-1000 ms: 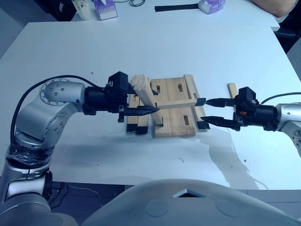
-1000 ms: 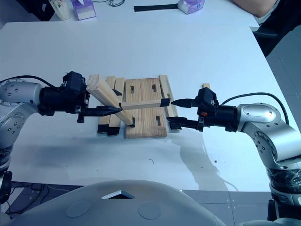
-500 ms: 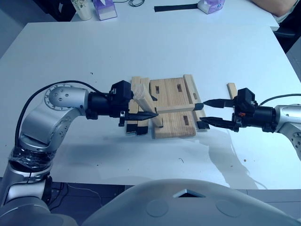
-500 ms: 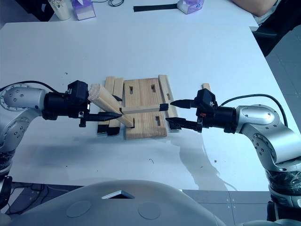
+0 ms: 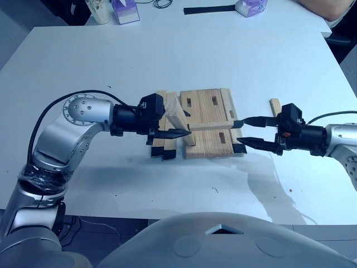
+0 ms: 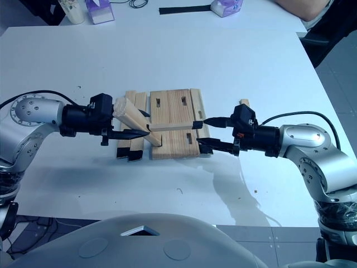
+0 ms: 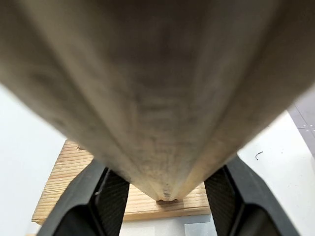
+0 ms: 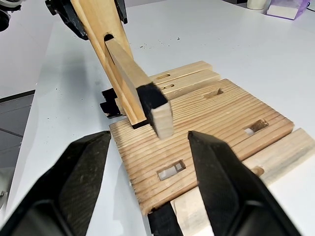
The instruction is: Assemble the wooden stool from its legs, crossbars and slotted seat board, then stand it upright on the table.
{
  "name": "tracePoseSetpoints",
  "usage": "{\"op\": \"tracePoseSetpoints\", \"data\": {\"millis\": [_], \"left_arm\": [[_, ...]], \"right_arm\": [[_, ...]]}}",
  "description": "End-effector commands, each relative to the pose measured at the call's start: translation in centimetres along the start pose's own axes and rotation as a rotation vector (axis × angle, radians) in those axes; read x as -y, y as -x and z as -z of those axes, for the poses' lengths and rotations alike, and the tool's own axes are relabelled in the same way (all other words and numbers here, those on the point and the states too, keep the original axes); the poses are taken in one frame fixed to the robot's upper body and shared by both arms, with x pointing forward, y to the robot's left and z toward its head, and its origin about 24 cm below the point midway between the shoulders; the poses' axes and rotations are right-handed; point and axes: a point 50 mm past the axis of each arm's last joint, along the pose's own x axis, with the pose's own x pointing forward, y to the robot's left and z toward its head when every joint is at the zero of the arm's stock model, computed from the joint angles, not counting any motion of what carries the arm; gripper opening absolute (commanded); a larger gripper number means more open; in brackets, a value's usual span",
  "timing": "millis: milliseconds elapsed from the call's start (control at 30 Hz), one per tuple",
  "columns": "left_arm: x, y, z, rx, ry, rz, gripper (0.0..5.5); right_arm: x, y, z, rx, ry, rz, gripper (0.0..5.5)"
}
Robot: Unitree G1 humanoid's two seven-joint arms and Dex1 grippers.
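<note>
One joint looks made: a crossbar [image 5: 215,127] is plugged into a leg [image 5: 173,109]. Loose legs [image 6: 138,100] and the seat board [image 5: 209,100] lie flat on the table [image 5: 167,50], so most of the assembly and the standing-up remain.

Head view: the left gripper [image 5: 181,132] is clenched on the leg, arm bent and level. The right gripper [image 5: 241,130] is spread, arm level, with the crossbar's free end at its fingertips; contact unclear.

Left wrist view: the leg is clamped between both fingers [image 7: 98,196], board beyond the tips.

Right wrist view: fingers [image 8: 83,177] are apart, with the crossbar tip just ahead between them and the board beneath.
</note>
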Motion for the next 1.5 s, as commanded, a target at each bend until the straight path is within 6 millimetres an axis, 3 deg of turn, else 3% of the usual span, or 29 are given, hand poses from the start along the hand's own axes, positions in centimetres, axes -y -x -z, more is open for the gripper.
{"op": "tracePoseSetpoints", "data": {"millis": [33,267,467,633,700,833,967,1033,1233,1333,1500], "left_arm": [[1.3,0.6,2.8,-0.154,0.108,0.028,2.05],[1.2,1.9,1.5,-0.119,0.164,0.097,2.05],[-0.1,1.9,3.0,-0.141,0.199,-0.003,2.05],[-0.3,1.7,4.0,-0.169,0.141,-0.058,3.08],[-0.2,2.6,3.7,-0.166,0.136,-0.064,3.37],[0.0,5.7,3.0,-0.178,0.166,-0.139,3.40],[2.7,7.7,3.5,-0.243,0.350,-0.288,3.40],[4.0,7.1,3.9,-0.228,0.475,-0.405,3.40],[4.5,4.9,6.6,-0.149,0.728,-0.860,3.40],[4.7,3.7,7.4,-0.143,0.785,-0.919,3.40],[4.1,1.7,6.9,-0.097,0.766,-0.862,3.40]], "right_arm": [[0.8,0.8,-1.1,0.043,-0.009,0.035,2.90],[1.4,1.7,-2.2,0.085,-0.024,0.074,2.90],[1.5,1.5,-2.0,0.076,-0.026,0.071,2.90],[1.4,1.6,-1.9,0.070,-0.029,0.073,2.90],[1.4,1.6,-1.8,0.068,-0.031,0.075,2.90],[1.0,1.9,-1.5,0.066,-0.037,0.092,2.90],[0.2,3.1,-0.6,0.058,-0.057,0.162,2.90],[0.1,4.0,-0.5,0.053,-0.058,0.211,2.90],[0.8,5.5,-0.9,0.047,-0.039,0.282,2.90],[1.2,5.0,-1.1,0.042,-0.021,0.262,2.90],[1.7,4.1,-1.2,0.031,-0.003,0.241,2.90]]}}
